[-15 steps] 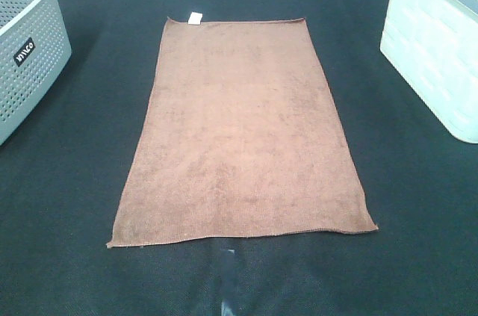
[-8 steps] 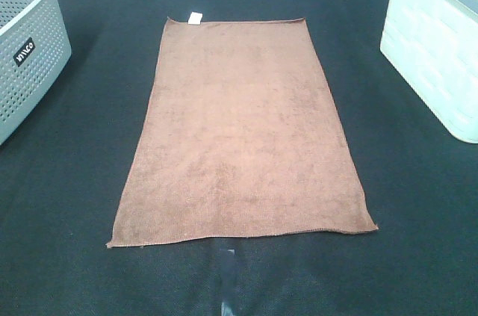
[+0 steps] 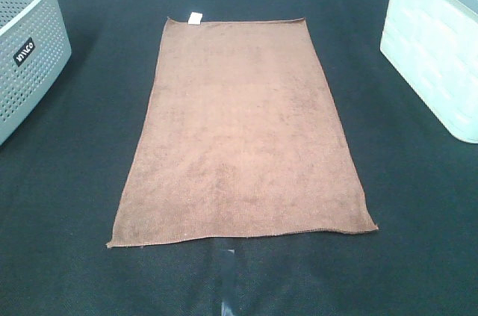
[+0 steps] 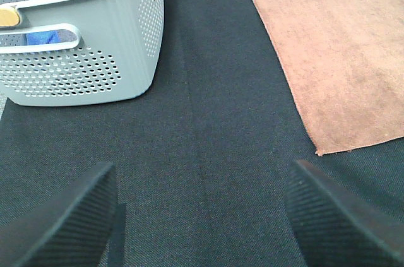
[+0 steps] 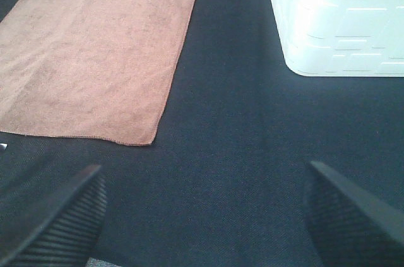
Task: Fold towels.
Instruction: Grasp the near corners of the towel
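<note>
The rust-brown towel (image 3: 243,133) lies flat and unfolded in the middle of the dark table, with its small white tag (image 3: 196,18) on the far short edge. It also shows in the left wrist view (image 4: 341,46) and in the right wrist view (image 5: 95,46). My left gripper (image 4: 202,216) is open and empty over bare table, short of the towel's near left corner. My right gripper (image 5: 205,216) is open and empty over bare table, short of the towel's near right corner. Neither arm shows in the exterior high view.
A grey perforated basket (image 3: 26,54) stands at the left; the left wrist view (image 4: 95,59) shows blue cloth inside it. A white bin (image 3: 437,54) stands at the right, also in the right wrist view (image 5: 341,21). A pale strip (image 3: 228,282) runs toward me from just below the middle of the towel's near edge.
</note>
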Controlling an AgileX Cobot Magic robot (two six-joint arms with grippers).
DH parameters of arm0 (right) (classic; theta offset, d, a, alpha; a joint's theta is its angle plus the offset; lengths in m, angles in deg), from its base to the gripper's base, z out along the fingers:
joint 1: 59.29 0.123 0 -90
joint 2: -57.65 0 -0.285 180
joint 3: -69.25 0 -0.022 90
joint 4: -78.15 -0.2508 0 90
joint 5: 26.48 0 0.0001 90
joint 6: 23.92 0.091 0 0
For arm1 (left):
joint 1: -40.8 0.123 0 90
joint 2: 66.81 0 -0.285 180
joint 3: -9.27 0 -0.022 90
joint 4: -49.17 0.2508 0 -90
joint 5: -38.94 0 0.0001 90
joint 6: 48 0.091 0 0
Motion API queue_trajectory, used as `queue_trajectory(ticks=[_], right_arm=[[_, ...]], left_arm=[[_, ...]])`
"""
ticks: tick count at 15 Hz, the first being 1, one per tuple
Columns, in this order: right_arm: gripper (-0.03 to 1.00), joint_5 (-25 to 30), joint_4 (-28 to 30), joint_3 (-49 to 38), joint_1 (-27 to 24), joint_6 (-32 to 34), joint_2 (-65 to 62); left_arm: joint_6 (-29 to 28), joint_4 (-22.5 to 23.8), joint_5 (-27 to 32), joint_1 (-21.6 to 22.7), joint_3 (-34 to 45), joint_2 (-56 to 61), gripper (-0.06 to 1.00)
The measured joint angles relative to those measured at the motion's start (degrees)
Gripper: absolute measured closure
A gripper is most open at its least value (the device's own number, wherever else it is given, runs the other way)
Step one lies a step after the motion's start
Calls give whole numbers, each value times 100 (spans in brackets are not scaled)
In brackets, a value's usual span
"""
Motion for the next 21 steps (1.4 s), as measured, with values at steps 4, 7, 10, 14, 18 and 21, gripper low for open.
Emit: queue_trajectory(ticks=[4, 7, 10, 14, 18, 21], right_arm=[[17, 0, 0, 0, 0, 0, 0], [17, 0, 0, 0, 0, 0, 0], [17, 0, 0, 0, 0, 0, 0], [17, 0, 0, 0, 0, 0, 0], [17, 0, 0, 0, 0, 0, 0], [17, 0, 0, 0, 0, 0, 0]], left_arm=[[0, 0, 0, 0, 0, 0, 23], [0, 0, 0, 0, 0, 0, 23], [0, 0, 0, 0, 0, 0, 23], [0, 0, 0, 0, 0, 0, 23], [0, 0, 0, 0, 0, 0, 23], [0, 0, 0, 0, 0, 0, 23]])
